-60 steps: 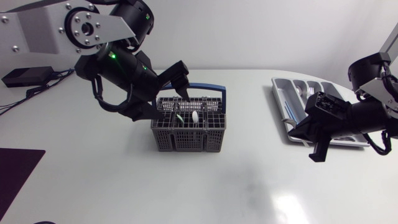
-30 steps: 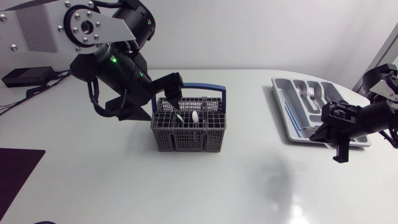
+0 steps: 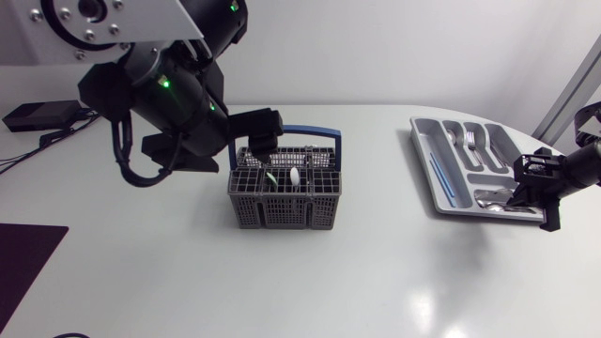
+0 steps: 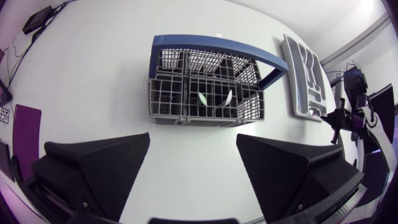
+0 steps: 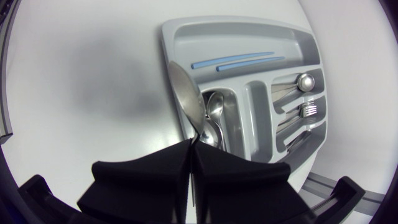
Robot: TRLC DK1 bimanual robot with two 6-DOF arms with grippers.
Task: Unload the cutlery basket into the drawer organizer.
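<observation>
— White table (image 3: 357, 282) lies all round you. Nearest, at its near left corner, is a dark mat (image 3: 23, 258).

— Where is the cutlery basket (image 3: 282, 208)?

— It stands upright mid-table, a little left of centre. Its blue handle (image 3: 315, 133) arches over the far side. Through the grid on top you can see a white spoon-like piece (image 3: 294, 176) and a greenish piece (image 3: 269, 178) standing in the cells.

— And on the right?

— Your right gripper (image 5: 191, 148) is at the near end of the drawer organizer (image 5: 249, 26), which lies at the table's right side, well apart from the basket. The gripper is clenched on the handle of a spoon (image 5: 185, 92). The spoon's bowl points left along the organizer's near rim, and you cannot tell whether it touches the rim. Just beside it a second spoon (image 5: 215, 107) lies in the near compartment. Two blue sticks (image 5: 239, 60) lie in the long left compartment, and forks (image 5: 308, 111) lie in a far one.

— The left arm?

— Your left gripper (image 4: 193, 165) hangs at the basket's far left corner. Its fingers (image 4: 102, 162) are spread wide and hold nothing. From its wrist camera the basket lies ahead of the fingers, not between them. Farthest off, at the far left, a black box (image 3: 38, 115) sits with its cables.
</observation>
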